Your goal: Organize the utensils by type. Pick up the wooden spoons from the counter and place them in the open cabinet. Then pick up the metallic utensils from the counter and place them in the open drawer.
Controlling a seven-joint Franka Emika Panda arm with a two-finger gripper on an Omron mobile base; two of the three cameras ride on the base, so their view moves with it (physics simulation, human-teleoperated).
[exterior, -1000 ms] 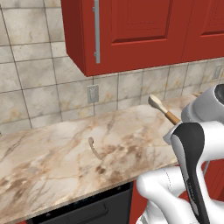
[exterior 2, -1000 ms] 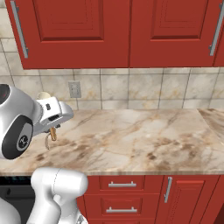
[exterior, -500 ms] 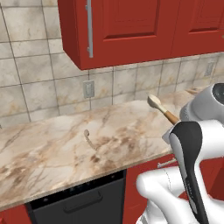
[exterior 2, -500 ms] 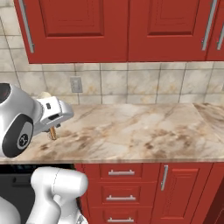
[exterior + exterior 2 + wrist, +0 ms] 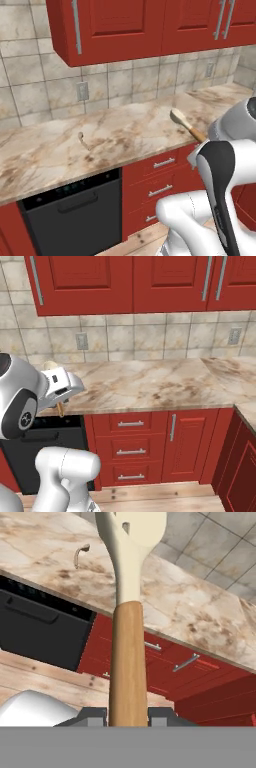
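The long marbled tabletop runs under closed red wall cabinets. The arm is folded close in front of it, raised above the tabletop's front edge. Its end effector is clenched on the brown handle of a wooden spoon, pale bowl pointing away. A small silver utensil, probably a spoon, lies on the tabletop.

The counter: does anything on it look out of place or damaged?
Nothing looks damaged or spilled. One small silver utensil lies alone on the counter, above the black appliance. The gripper is shut on a wooden spoon with an orange-brown handle, held in the air in front of the counter.
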